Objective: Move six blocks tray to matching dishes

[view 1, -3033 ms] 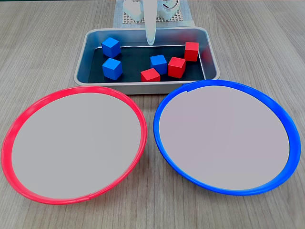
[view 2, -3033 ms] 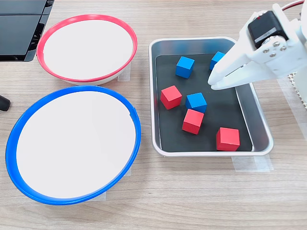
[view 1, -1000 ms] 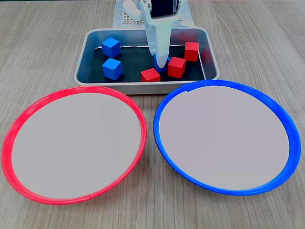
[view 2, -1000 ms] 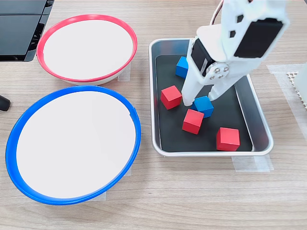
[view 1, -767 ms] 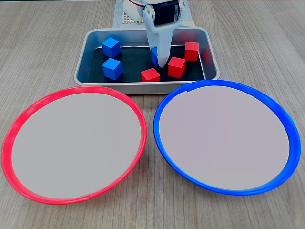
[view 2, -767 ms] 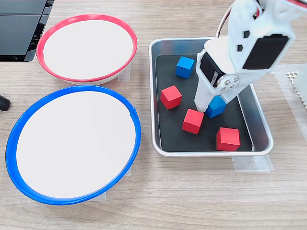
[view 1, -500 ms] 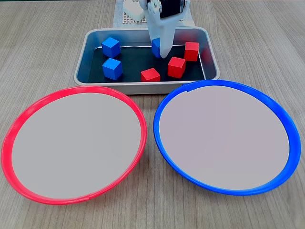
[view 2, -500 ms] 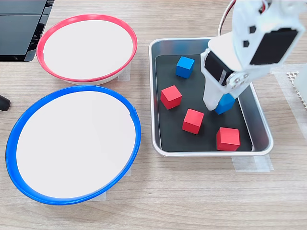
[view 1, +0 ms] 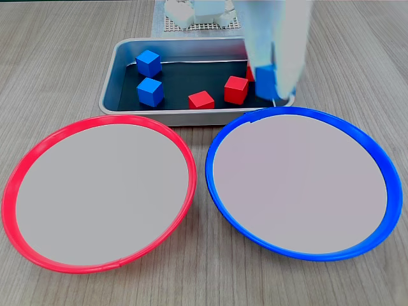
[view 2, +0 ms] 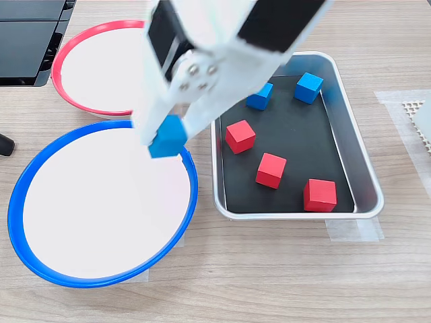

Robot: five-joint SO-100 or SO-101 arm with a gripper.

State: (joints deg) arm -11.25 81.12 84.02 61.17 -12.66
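Tray [view 2: 363, 182]: five blocks, apparently | blue dish [view 2: 40, 262]: bare | red dish [view 1: 19, 210]: bare

A light wood-grain tabletop [view 1: 357, 57] under even lighting carries a white mesh mat [view 1: 167, 24] at its far edge and a dark flat object [view 2: 30, 40] at one corner.

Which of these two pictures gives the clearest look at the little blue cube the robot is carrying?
The fixed view from above the tray's side: there the small blue cube is sharp, pinched in the white gripper over the blue-rimmed round dish. The other fixed view shows the cube between blurred, see-through fingers, in front of the silver metal tray.
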